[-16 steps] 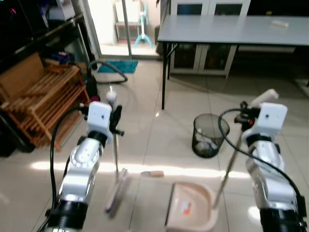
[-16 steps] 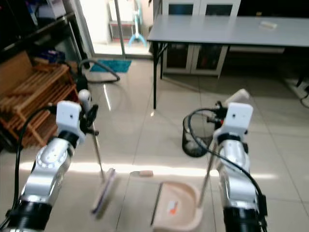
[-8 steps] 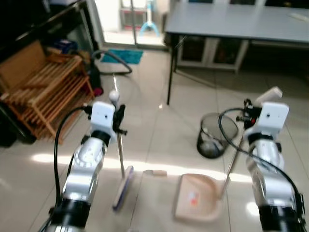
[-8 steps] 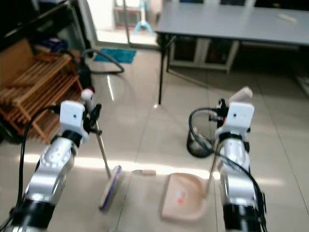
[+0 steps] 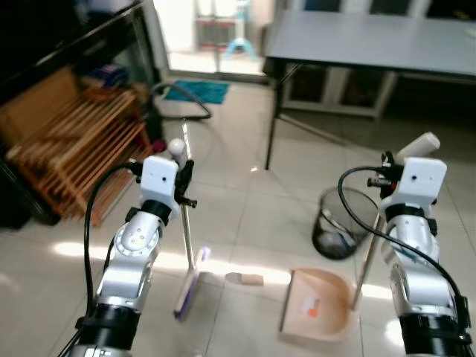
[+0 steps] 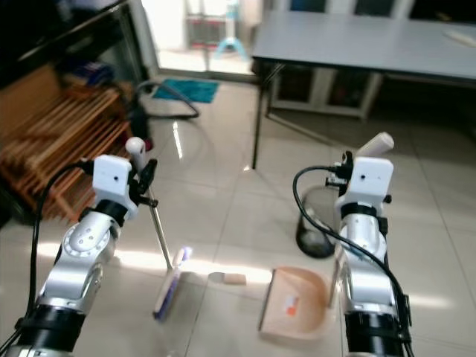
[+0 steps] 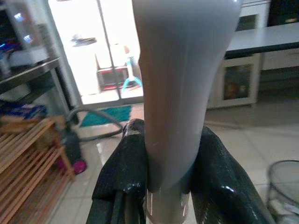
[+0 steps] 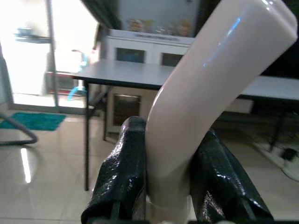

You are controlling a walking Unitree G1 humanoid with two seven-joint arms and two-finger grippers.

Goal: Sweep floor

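My left gripper is shut on the pale top of the broom handle, its black fingers pressed on both sides. The thin shaft runs down to the broom head, which rests on the tiles. A small beige scrap lies just right of the head. My right gripper is shut on the cream dustpan handle. The beige dustpan sits on the floor to the right of the scrap, its mouth facing the scrap.
A black mesh bin stands just behind the dustpan. A grey table with black legs is at the back. A wooden slatted rack and a grey hose are to the left. Open tiled floor lies between my arms.
The whole view has shifted, so the camera has moved. Both grippers keep their hold. The broom shaft slants a little more, and the dustpan now lies a little further from the scrap.
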